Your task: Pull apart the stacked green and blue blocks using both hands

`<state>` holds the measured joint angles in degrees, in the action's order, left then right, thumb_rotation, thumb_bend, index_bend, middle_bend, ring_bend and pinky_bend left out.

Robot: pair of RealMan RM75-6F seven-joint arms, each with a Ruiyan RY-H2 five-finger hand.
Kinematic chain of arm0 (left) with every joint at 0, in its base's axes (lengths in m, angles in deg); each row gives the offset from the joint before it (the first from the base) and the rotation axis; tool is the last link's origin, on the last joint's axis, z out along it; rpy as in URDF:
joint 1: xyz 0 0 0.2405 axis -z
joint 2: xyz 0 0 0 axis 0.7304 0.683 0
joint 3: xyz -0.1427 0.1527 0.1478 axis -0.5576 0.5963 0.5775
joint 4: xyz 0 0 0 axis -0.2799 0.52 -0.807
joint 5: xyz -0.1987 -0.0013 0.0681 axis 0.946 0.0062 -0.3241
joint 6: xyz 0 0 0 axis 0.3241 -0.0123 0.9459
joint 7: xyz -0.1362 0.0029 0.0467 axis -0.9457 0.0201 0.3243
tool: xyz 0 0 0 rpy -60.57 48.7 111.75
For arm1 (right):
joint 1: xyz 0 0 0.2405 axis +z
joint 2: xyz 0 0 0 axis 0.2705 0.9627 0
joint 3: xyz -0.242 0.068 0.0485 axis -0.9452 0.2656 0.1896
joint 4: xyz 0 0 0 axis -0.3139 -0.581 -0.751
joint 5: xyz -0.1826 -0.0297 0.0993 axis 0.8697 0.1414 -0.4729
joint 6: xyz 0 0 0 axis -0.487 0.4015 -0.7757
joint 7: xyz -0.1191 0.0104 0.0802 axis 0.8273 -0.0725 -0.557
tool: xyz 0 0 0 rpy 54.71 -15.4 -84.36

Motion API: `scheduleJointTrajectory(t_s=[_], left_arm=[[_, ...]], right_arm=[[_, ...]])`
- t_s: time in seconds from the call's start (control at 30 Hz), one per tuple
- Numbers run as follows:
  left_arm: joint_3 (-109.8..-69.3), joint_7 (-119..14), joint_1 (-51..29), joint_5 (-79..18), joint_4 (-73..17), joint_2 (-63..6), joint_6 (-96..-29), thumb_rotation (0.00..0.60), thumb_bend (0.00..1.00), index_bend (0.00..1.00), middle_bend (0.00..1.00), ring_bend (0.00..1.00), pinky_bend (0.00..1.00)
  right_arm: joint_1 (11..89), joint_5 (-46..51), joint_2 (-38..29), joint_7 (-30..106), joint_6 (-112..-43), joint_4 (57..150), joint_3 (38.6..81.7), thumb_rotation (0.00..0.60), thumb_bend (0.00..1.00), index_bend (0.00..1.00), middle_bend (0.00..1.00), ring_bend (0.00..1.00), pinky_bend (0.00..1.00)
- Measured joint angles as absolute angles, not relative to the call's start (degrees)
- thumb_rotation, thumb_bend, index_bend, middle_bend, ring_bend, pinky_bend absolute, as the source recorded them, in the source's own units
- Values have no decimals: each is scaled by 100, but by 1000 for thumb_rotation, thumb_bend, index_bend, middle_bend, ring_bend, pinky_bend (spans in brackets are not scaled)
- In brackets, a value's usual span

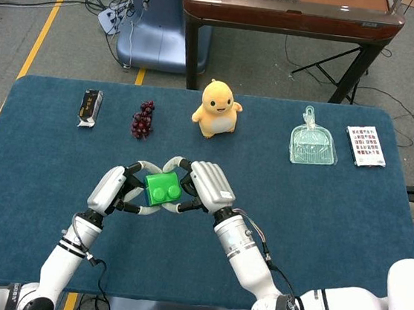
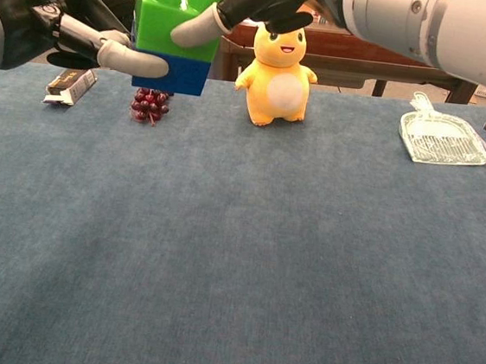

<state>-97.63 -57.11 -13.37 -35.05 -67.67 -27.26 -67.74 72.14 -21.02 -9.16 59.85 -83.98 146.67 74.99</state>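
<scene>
Bare tabletop (image 2: 243, 260) near side; grapes (image 1: 143, 118), duck toy (image 1: 217, 109) behind.

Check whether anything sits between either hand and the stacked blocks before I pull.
Nothing visible does. The left hand holds the blue block and the right hand holds the green block, both in direct contact, with the stack lifted off the table.

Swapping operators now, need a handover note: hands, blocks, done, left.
Left hand: grips the blue plastic block, the lower half of the stack.
Right hand: grips the green plastic studded block on top.
The stack is held in the air above the blue cloth table, in front of the yellow toy figure.
Done: stack lifted, both hands placed.
Left: the blocks are not yet separated; pull the hands apart.
</scene>
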Motion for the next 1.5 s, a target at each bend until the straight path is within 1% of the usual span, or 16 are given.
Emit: scheduleJointTrajectory(t_s=[0.1, 0.23, 0.4, 0.77, 1.07, 1.17, 1.33, 1.5], left_arm=[[-9763, -5708, -1359, -3526, -6728, -2781, -6828, 600, 141, 756, 1000, 1000, 1000], [-9771, -5678, -1376, -3534, -6703, -2822, -6879, 600, 200, 785, 1000, 1000, 1000], [-9773, -5604, -1386, -3536, -6670, -2872, -6911, 600, 236, 803, 1000, 1000, 1000], [-9740, -5579, -1401, -3525, -6625, -2923, -6852, 600, 241, 807, 1000, 1000, 1000], [-9682, -5382, -1399, -3525, -6568, -2937, -6832, 600, 241, 808, 1000, 1000, 1000], [-9632, -5211, -1380, -3524, -6524, -2953, -6811, 600, 241, 808, 1000, 1000, 1000], [-9566, -4747, -1285, -3409, -6430, -3007, -6723, 600, 242, 811, 1000, 1000, 1000], [-9657, -4269, -1075, -2976, -6240, -3198, -6614, 600, 242, 812, 1000, 1000, 1000]], right_arm=[[7197, -2088, -911, 5958, -8404, 14666, 7498, 600, 0, 689, 1000, 1000, 1000], [7174, -2072, -901, 5924, -8404, 14661, 7495, 600, 0, 689, 1000, 1000, 1000], [7139, -2030, -893, 5859, -8397, 14643, 7488, 600, 0, 689, 1000, 1000, 1000], [7051, -1881, -847, 5709, -8406, 14709, 7520, 600, 0, 690, 1000, 1000, 1000], [6922, -1738, -650, 5634, -8517, 14875, 7602, 600, 0, 689, 1000, 1000, 1000], [6846, -1704, -560, 5708, -8587, 14855, 7520, 600, 0, 689, 1000, 1000, 1000], [6674, -1707, -484, 5852, -8654, 14587, 7189, 600, 0, 690, 1000, 1000, 1000], [6458, -1721, -482, 5845, -8605, 14089, 6862, 600, 0, 689, 1000, 1000, 1000]])
